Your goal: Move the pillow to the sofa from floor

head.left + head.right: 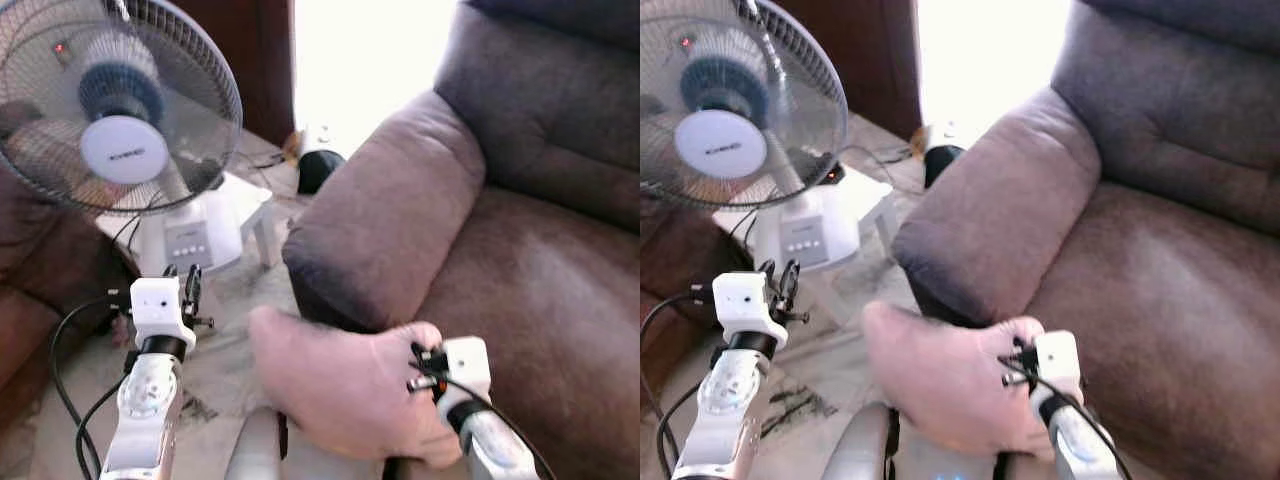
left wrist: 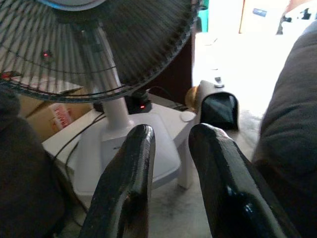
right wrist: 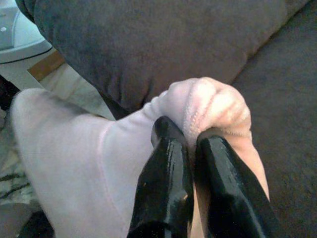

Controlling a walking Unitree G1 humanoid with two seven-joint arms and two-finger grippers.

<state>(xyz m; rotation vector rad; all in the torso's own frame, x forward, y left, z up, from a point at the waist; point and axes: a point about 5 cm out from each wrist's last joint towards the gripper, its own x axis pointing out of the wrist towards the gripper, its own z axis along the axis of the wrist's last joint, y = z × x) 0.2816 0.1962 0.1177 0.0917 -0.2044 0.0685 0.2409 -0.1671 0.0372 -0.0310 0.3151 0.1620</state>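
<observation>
I am looking down at the brown sofa (image 1: 540, 260), the biggest thing in front of me, with its padded armrest (image 1: 385, 215) bulging toward the robot and the seat cushion beyond it. Off the armrest's outer side, a white pedestal fan (image 1: 125, 140) is standing on a low white stool (image 1: 250, 215), and past that, a small black object is lying on the floor near the bright doorway.

The pink pillow (image 1: 340, 385) is hanging in the air just in front of the armrest, off the floor and not yet resting on the sofa. My right gripper (image 3: 190, 136) is pinching a bunched corner of the pillow tightly between its two black fingers. My left gripper (image 2: 171, 148) is holding nothing, its fingers slightly parted and pointing at the fan's base, away from the sofa.

As I judge it, the pickup is done. What is left is carrying the pillow over the armrest to the seat and letting it go there.
</observation>
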